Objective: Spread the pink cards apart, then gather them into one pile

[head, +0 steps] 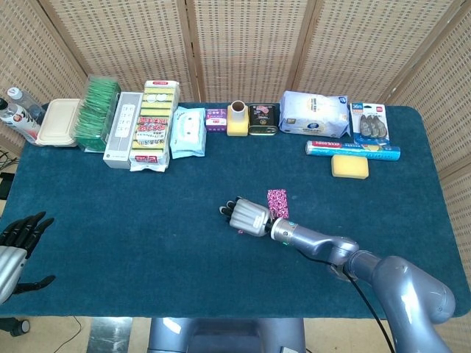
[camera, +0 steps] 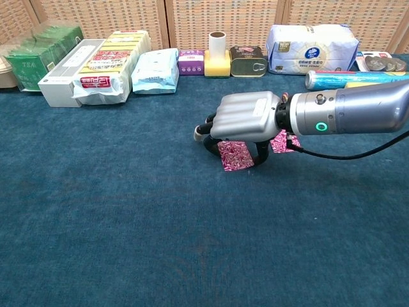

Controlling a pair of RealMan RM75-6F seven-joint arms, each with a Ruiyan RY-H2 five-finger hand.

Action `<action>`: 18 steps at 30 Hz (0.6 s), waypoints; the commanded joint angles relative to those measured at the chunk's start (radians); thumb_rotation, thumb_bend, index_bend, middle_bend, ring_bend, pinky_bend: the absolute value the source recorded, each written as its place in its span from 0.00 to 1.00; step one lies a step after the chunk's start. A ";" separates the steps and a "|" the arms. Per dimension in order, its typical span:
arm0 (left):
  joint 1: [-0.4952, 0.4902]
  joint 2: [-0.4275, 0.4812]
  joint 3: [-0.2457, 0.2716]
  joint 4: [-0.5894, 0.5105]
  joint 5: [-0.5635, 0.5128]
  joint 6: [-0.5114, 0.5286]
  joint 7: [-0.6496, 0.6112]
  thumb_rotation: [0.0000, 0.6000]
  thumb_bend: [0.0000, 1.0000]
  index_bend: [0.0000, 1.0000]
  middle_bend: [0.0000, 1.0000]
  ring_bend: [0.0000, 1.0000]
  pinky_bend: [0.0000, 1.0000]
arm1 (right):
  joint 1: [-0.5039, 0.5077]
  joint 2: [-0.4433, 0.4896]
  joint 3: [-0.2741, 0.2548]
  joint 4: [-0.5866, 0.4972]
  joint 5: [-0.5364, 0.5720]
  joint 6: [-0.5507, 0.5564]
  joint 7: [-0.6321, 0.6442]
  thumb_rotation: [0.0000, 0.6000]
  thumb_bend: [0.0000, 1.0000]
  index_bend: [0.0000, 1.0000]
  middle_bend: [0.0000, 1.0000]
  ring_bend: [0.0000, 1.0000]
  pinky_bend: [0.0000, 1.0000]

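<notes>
Right hand (camera: pixel 246 118), silver with black fingers, palm down over the middle of the dark blue cloth tabletop (camera: pixel 128 224), fingers curled down onto a pink patterned card (camera: pixel 234 155) and pressing on it; whether pinched or merely pressed, impossible to tell. Card tilted, its near corner poking out from under the hand toward the front edge of the tabletop. A second pink patterned card (camera: pixel 282 141) flat on the cloth just behind the wrist, toward the right edge, partly hidden in the chest view by the silver forearm (camera: pixel 358 112) with its green ring light; clearer in the head view (head: pixel 277 203), just beside the right hand (head: pixel 249 217) on its far side. The two cards near each other, apart at the visible parts. Left hand (head: pixel 16 239), black-fingered, over the front left corner of the tabletop, fingers spread, nothing in it. Along the back edge a row of goods: green tea box (camera: pixel 35 61), white carton (camera: pixel 67 80), yellow sponge pack (camera: pixel 115 57), pale blue wipes pack (camera: pixel 155 69), small purple box (camera: pixel 190 62), yellow holder with a cardboard tube (camera: pixel 218 56), dark tin (camera: pixel 248 61), white tissue pack (camera: pixel 313 39), blue foil roll (camera: pixel 348 77).
</notes>
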 commanded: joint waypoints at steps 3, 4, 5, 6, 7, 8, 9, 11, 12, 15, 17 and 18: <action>0.000 0.000 0.000 -0.001 0.000 0.000 0.000 1.00 0.08 0.00 0.00 0.00 0.06 | -0.003 0.012 0.002 -0.012 0.001 0.006 -0.004 1.00 0.16 0.49 0.17 0.26 0.46; 0.000 0.000 0.000 0.000 0.000 0.000 -0.001 1.00 0.08 0.00 0.00 0.00 0.06 | -0.004 0.016 0.002 -0.016 0.000 0.007 -0.006 1.00 0.16 0.49 0.17 0.26 0.46; 0.000 0.001 0.000 0.000 0.000 0.000 -0.002 1.00 0.08 0.00 0.00 0.00 0.06 | -0.005 0.022 0.003 -0.021 0.001 0.009 -0.011 1.00 0.16 0.49 0.17 0.26 0.46; -0.001 0.001 0.000 0.000 -0.001 -0.001 -0.002 1.00 0.08 0.00 0.00 0.00 0.06 | -0.007 0.027 0.003 -0.026 0.002 0.011 -0.013 1.00 0.16 0.49 0.17 0.26 0.46; -0.001 0.001 -0.001 0.001 -0.001 -0.001 -0.002 1.00 0.08 0.00 0.00 0.00 0.06 | -0.008 0.031 0.004 -0.030 0.002 0.012 -0.015 1.00 0.17 0.49 0.17 0.26 0.46; -0.001 0.001 -0.001 0.001 -0.002 -0.002 -0.002 1.00 0.08 0.00 0.00 0.00 0.06 | -0.009 0.034 0.004 -0.034 0.003 0.013 -0.016 1.00 0.17 0.49 0.17 0.26 0.46; -0.002 0.001 -0.001 0.001 -0.001 -0.003 -0.002 1.00 0.08 0.00 0.00 0.00 0.06 | -0.011 0.040 0.004 -0.039 0.004 0.015 -0.020 1.00 0.17 0.49 0.17 0.26 0.46; -0.002 0.001 -0.001 0.001 -0.001 -0.003 -0.001 1.00 0.08 0.00 0.00 0.00 0.06 | -0.015 0.054 0.003 -0.051 0.004 0.017 -0.030 1.00 0.17 0.49 0.17 0.26 0.46; -0.003 0.000 0.000 0.000 0.001 -0.004 0.000 1.00 0.08 0.00 0.00 0.00 0.06 | -0.018 0.062 0.003 -0.059 0.004 0.018 -0.035 1.00 0.17 0.49 0.17 0.26 0.46; -0.002 0.000 0.002 0.000 0.004 -0.004 0.003 1.00 0.08 0.00 0.00 0.00 0.06 | -0.023 0.081 0.003 -0.078 0.007 0.020 -0.050 1.00 0.17 0.49 0.17 0.26 0.46; -0.002 -0.001 0.003 -0.001 0.006 -0.003 0.005 1.00 0.08 0.00 0.00 0.00 0.06 | -0.026 0.092 0.004 -0.090 0.007 0.021 -0.061 1.00 0.17 0.49 0.17 0.26 0.46; -0.001 -0.001 0.003 -0.002 0.007 -0.002 0.006 1.00 0.08 0.00 0.00 0.00 0.06 | -0.027 0.098 0.005 -0.097 0.008 0.021 -0.066 1.00 0.17 0.49 0.17 0.26 0.46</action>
